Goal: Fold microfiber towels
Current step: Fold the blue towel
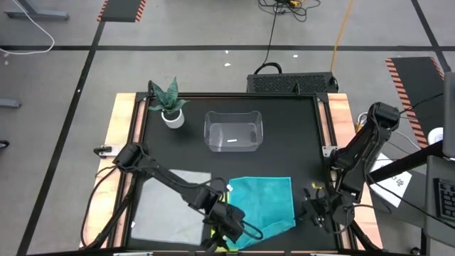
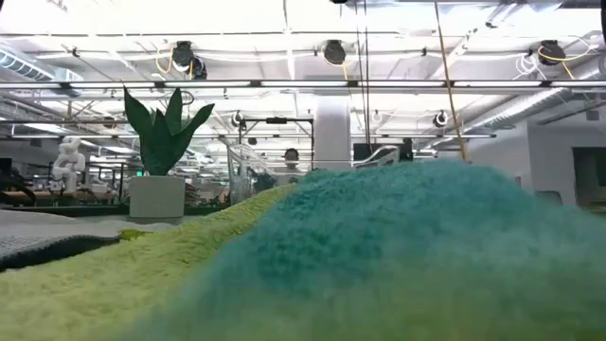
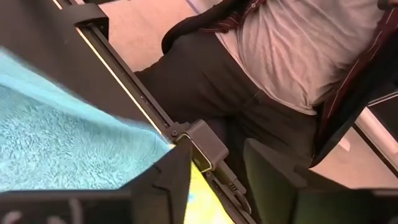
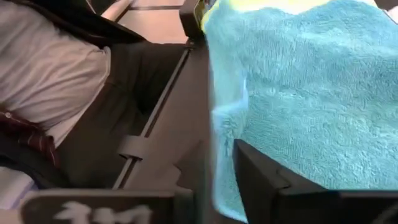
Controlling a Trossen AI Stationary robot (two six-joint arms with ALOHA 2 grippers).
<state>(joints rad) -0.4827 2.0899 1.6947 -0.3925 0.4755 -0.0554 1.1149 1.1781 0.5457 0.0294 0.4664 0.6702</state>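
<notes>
Teal towel (image 1: 266,199) overlaps yellow-green towel (image 2: 104,275) at table edge (image 1: 234,250).

A black table (image 1: 284,142) with wooden side edges carries a light grey towel (image 1: 167,206) at its near left, a teal towel (image 1: 266,199) near the front edge over a yellow-green towel (image 2: 85,284), a clear plastic bin (image 1: 233,131) mid-table and a small potted plant (image 1: 170,107) at the back left
</notes>
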